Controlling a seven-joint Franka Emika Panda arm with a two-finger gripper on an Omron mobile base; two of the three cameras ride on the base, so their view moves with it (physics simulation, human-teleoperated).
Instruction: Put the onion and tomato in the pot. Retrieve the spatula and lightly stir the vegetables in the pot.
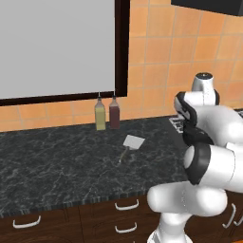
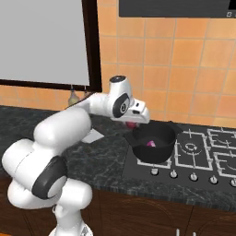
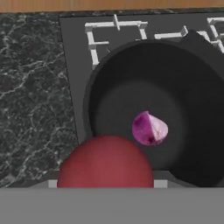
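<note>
Item 1, nearest: the tomato [image 3: 105, 161], a smooth red ball at 6 o'clock in my hand view, hard against the lens. I read the fingers as closed on it; the tips themselves show on either side of it.

Item 2: the pot [image 3: 89, 105], matte black, on the hob. Its near rim passes just under the tomato; the open bowl lies from there toward 1 o'clock. So the drop point is forward and slightly right of the fingers, I judge.

Item 3: the onion [image 3: 149, 128], a purple piece, already on the pot floor.

Item 4, farthest: the spatula [image 1: 130, 145], flat on the tabletop, well apart at the arm's 9 o'clock, blade toward the bottles [image 1: 107, 113], handle toward me.
</note>
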